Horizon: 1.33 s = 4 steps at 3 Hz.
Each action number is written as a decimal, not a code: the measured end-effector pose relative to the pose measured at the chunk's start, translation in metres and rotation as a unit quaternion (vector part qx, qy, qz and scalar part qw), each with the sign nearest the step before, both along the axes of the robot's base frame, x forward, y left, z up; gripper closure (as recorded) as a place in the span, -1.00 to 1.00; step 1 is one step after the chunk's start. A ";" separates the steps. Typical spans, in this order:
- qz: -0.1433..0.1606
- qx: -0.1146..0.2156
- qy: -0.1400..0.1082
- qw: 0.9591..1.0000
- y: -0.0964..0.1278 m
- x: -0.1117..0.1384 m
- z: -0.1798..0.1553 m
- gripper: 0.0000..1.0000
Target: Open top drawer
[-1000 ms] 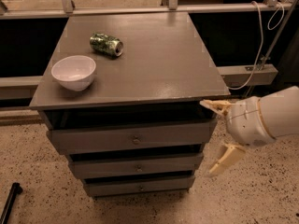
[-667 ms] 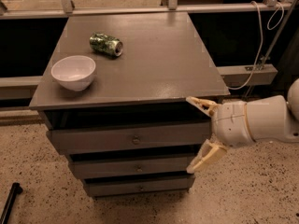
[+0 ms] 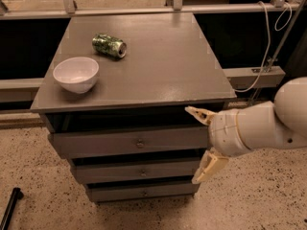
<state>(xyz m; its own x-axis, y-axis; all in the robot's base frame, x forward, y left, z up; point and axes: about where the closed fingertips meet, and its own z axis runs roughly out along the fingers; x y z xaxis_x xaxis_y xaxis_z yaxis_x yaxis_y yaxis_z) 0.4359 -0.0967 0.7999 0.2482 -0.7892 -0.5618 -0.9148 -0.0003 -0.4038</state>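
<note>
The top drawer is a wide grey front with a small round knob at its middle, just under the cabinet top. It stands a little forward of the two drawers below it. My gripper is at the drawer's right end, in front of it, with its two cream fingers spread wide apart, one high and one low. It holds nothing. It is well to the right of the knob.
The grey cabinet top carries a white bowl at the front left and a green can lying on its side behind it. A white cable hangs at the right. A black rod lies on the speckled floor, lower left.
My gripper has moved left from beside the cabinet's right edge to in front of the drawers' right end. Its fingers have stayed spread. The drawers, bowl and can have not moved.
</note>
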 end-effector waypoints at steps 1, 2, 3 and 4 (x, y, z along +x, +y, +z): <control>0.004 -0.049 -0.061 0.997 -0.015 0.014 -0.022 -1.00; 0.029 -0.062 -0.096 0.993 -0.025 0.029 -0.041 -1.00; 0.051 -0.084 -0.100 0.990 -0.032 0.045 -0.061 -1.00; 0.057 -0.108 -0.086 0.989 -0.042 0.063 -0.093 -1.00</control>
